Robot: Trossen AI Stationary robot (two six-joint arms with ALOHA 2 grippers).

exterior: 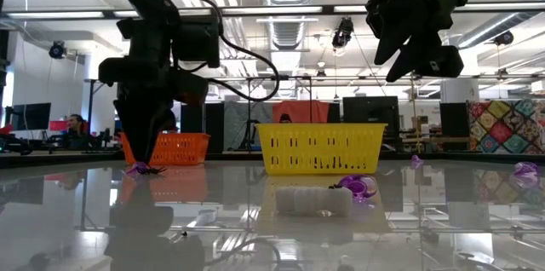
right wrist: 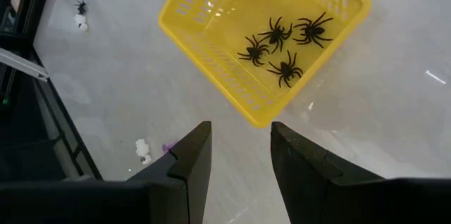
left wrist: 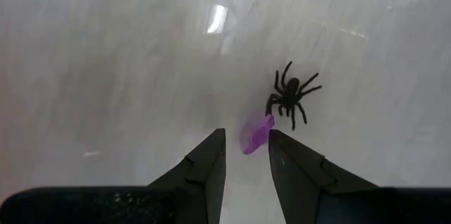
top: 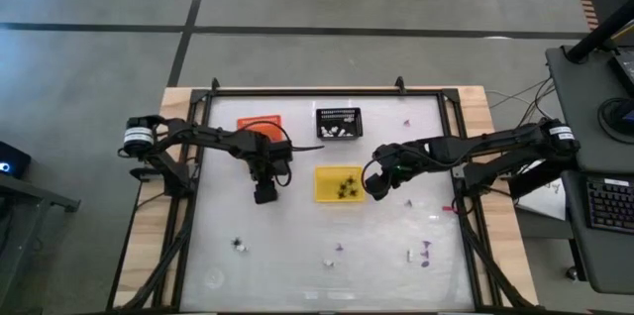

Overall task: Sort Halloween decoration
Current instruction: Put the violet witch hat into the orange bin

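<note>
Glossy and pale, the tabletop (top: 297, 256) lay inside a dark frame, with the yellow basket (top: 338, 183) near its middle as the handiest landmark. Well to the left of that basket sat the orange basket (top: 259, 123), partly covered by the left arm. The left pincer (top: 264, 194) hung just left of the yellow basket, low over the surface, its fingers (left wrist: 204, 171) parted a little and gripping nothing; in the left wrist view a purple piece (left wrist: 255, 133) lay right at the fingertips, with a black spider (left wrist: 291, 96) touching or nearly touching that piece on its far side. Nearer the front edge, left of the yellow basket, another small dark piece (top: 238, 245) lay right beside a white one.

Four black spiders (right wrist: 280, 44) rested inside the yellow basket. Behind it stood the black basket (top: 339, 122), holding a few white pieces (top: 337, 131). In front of the yellow basket two small pieces, one purple and one white, lay on the bare surface.

The right pincer (top: 376, 186) hovered at the yellow basket's right edge, raised off the surface, its fingers (right wrist: 190, 160) apart and empty. Farther right and toward the front lay a white piece (top: 409, 254) and purple pieces (top: 426, 253).
</note>
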